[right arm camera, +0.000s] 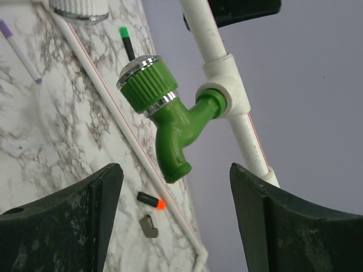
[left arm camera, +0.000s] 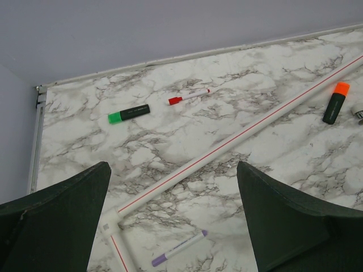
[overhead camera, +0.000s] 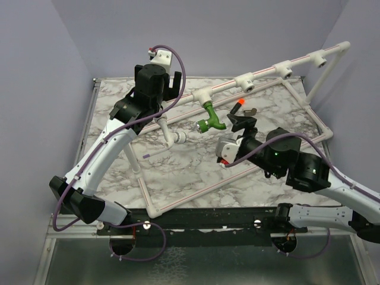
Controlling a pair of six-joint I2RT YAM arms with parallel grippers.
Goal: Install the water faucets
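Right fingers (right arm camera: pixel 62 226) stood wide apart, clamped on nothing. Between them, touching neither, we saw the green faucet (right arm camera: pixel 165 127); its inlet end met a white tee (right arm camera: pixel 226 85) on the raised pipe; its ribbed knob carried silver rings. We could not tell how far it was screwed home. From above, the faucet hung under the second tee from the left end of the rail, just left of the right fingers.

Left fingers (left arm camera: pixel 68 215) were also spread, holding nothing, above the marble bench (left arm camera: pixel 85 147). Under them a red-striped white pipe (left arm camera: pixel 244 136) ran slantwise over the bench; a purple pen (left arm camera: pixel 178 248) lay near its corner joint. A green-capped marker (left arm camera: pixel 129 113) and a red marker (left arm camera: pixel 189 96) lay towards the back wall; an orange-capped highlighter (left arm camera: pixel 336 102) lay on the near side of the pipe, at the right.
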